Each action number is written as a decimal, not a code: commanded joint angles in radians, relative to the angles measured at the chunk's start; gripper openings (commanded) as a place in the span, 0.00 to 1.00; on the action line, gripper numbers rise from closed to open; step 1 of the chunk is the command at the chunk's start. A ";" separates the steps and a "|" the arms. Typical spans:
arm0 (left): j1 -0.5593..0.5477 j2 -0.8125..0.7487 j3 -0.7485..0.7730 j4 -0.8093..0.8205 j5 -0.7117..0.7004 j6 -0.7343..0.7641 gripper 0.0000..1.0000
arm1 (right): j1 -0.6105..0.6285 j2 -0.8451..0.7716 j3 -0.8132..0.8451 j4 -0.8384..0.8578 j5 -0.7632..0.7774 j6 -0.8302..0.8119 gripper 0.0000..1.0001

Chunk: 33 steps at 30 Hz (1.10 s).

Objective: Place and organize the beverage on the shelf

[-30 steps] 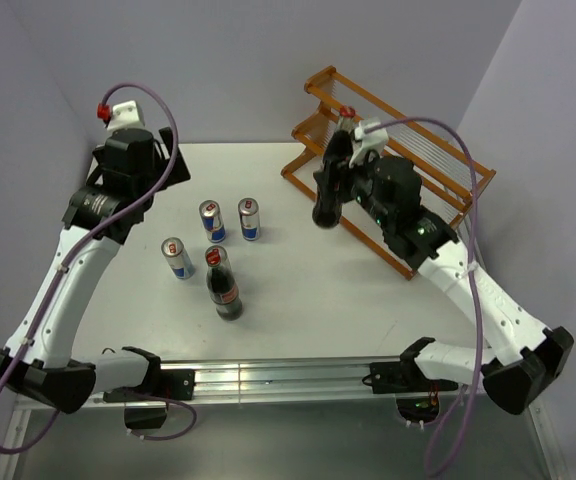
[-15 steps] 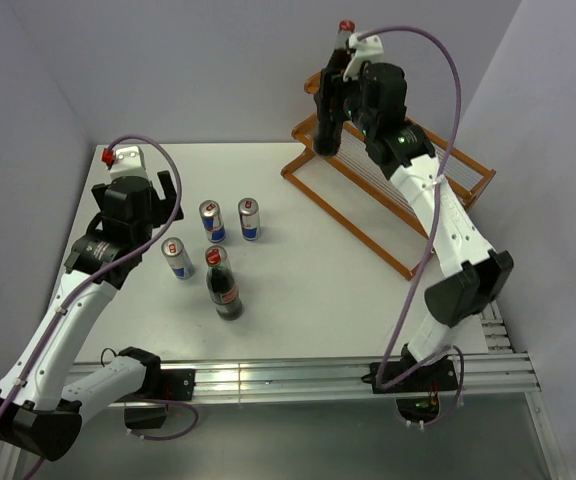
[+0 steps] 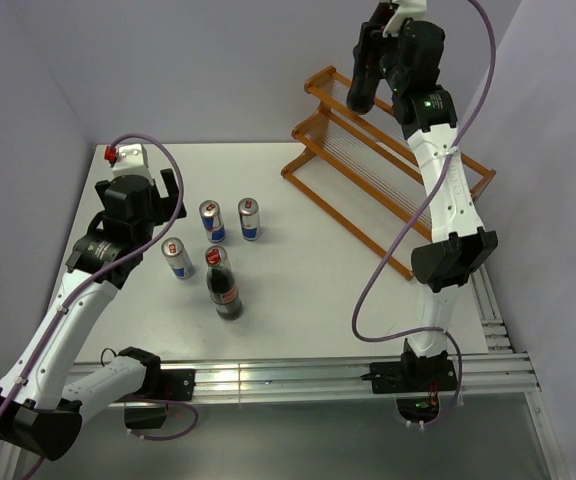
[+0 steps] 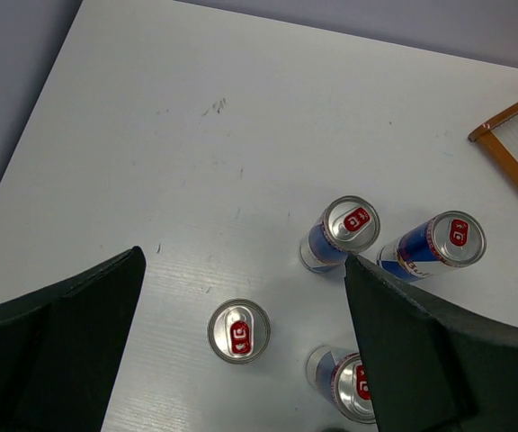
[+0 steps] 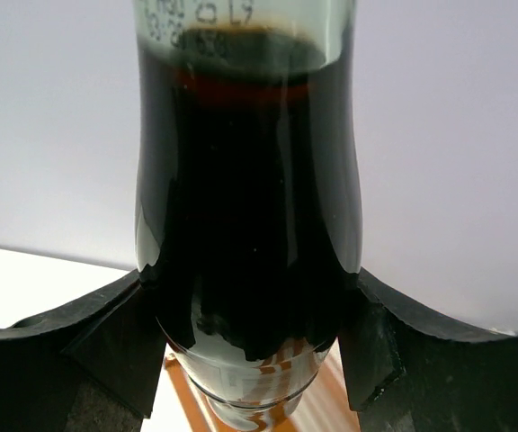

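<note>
White tabletop, bare grey walls: a cola bottle hangs high over the back of the wooden shelf, its body pinched between the right gripper's fingers. The carry looks under way. Next it needs lowering squarely onto a tier's thin rods. The left gripper hovers, fingers spread wide, over the cans and second bottle on the table.

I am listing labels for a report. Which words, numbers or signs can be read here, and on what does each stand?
Nothing is readable.
On the held cola bottle: printed code at the top edge, cut off and blurred.
On the three cans: red tabs with a white mark on the lids, no legible letters.
On the standing cola bottle: red label, too small to read.
</note>
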 commanded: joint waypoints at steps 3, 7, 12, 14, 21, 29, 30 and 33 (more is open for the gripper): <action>0.002 0.000 0.002 0.032 0.022 0.015 0.99 | -0.068 -0.055 0.094 0.256 -0.052 -0.008 0.00; 0.002 -0.005 0.000 0.032 0.030 0.014 0.99 | -0.095 -0.058 0.057 0.243 -0.087 0.000 0.00; 0.002 -0.009 -0.003 0.034 0.036 0.015 0.99 | -0.103 -0.046 0.033 0.254 -0.118 0.000 0.00; 0.002 -0.006 -0.002 0.032 0.036 0.015 0.99 | -0.103 -0.032 0.033 0.260 -0.127 0.003 0.00; 0.002 -0.013 -0.006 0.037 0.043 0.015 0.99 | -0.103 0.002 -0.005 0.303 -0.150 0.005 0.00; 0.003 -0.008 -0.008 0.035 0.062 0.014 1.00 | -0.068 0.046 -0.029 0.382 -0.186 -0.012 0.00; 0.002 -0.009 -0.008 0.037 0.063 0.014 0.99 | -0.063 0.062 -0.007 0.363 -0.184 -0.015 0.00; 0.002 -0.013 -0.009 0.038 0.072 0.012 0.99 | -0.049 0.119 0.037 0.371 -0.187 -0.008 0.00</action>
